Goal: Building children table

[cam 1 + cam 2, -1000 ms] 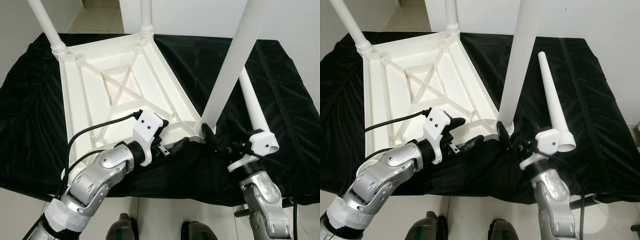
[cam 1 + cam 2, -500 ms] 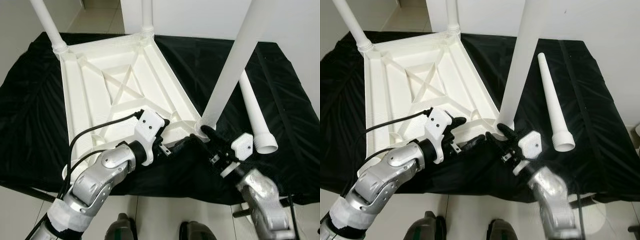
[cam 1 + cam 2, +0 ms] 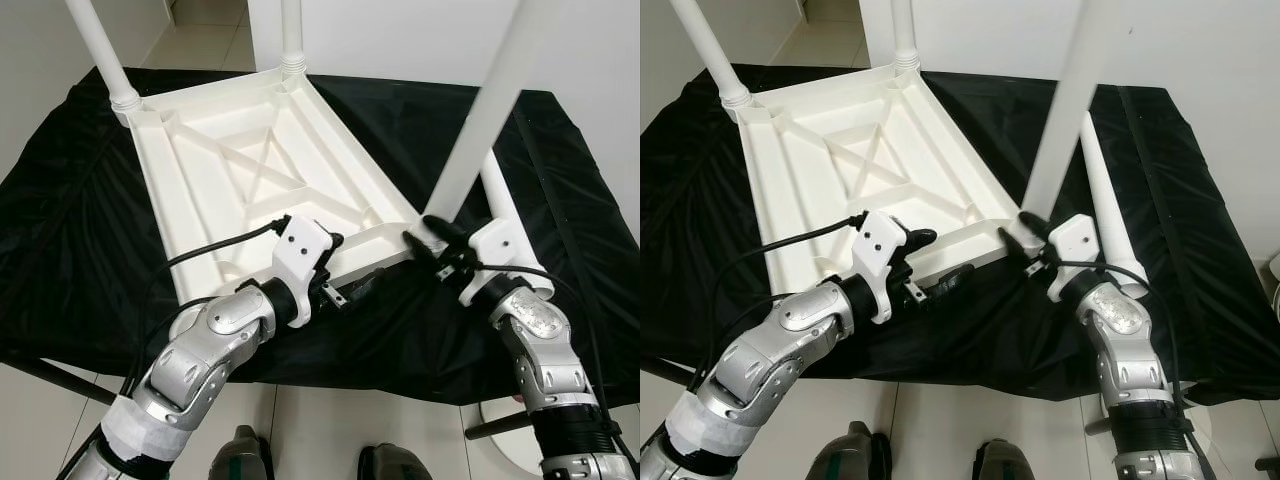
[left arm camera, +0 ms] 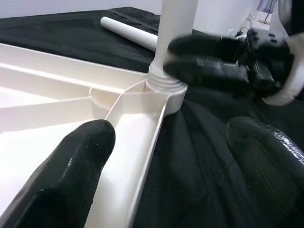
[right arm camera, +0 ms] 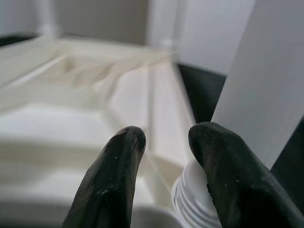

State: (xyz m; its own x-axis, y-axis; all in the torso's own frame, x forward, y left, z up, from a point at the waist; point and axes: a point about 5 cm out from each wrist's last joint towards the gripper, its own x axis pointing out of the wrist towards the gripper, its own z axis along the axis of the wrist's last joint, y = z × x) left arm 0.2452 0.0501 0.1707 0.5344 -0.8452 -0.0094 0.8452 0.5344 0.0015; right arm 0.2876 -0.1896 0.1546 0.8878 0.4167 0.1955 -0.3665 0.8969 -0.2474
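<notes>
Black cloth (image 3: 80, 200) covered your bench | upturned white tabletop (image 3: 250, 170) lay on it | loose leg (image 3: 1102, 215) lay beside | your left gripper (image 3: 345, 275) straddled the near rim, fingers wide | right gripper (image 3: 432, 240) gaped narrowly at the near-corner leg (image 3: 480, 130) base.

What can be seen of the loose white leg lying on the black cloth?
The loose leg is a smooth white tube, plastic by its look, narrow at the far end and wider at a collar near the robot. It lies flat on the black cloth, right of the upturned table, partly hidden behind the right tool.
</notes>
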